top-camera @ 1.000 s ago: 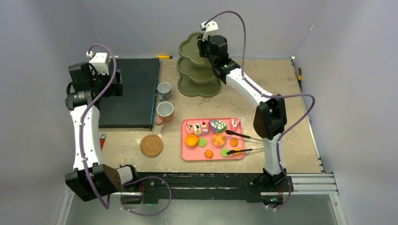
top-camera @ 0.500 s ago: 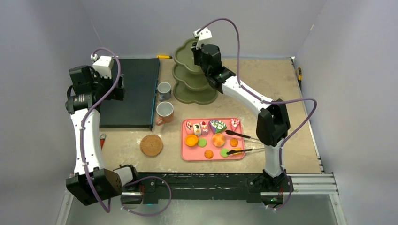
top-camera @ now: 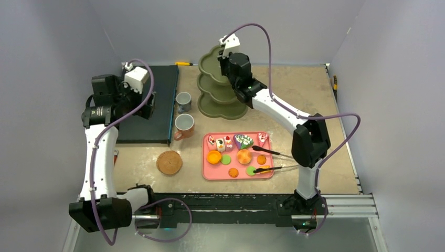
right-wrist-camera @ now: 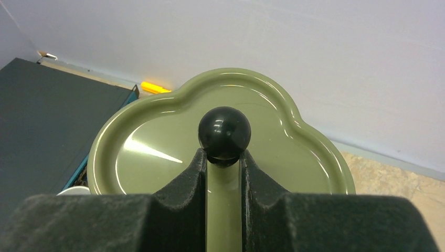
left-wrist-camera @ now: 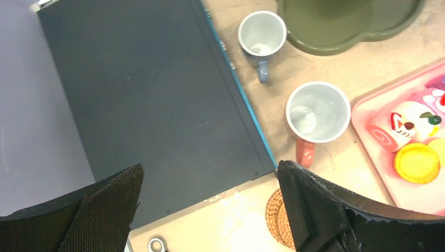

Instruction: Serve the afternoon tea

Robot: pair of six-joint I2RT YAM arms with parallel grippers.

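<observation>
The left arm point(top-camera: 99, 152) reaches forward, jaws wide; right arm point(top-camera: 278, 107) stretches far, jaws clamped narrow.

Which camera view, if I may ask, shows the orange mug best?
Left wrist: the orange mug appears large, white inside and handle clear. Top external shows it small; right wrist misses it.

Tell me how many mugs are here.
2. The small grey mug stands beside the dark mat, near the green tiered stand; the larger orange mug stands in front of it, left of the pink tray. None seems hidden.
</observation>
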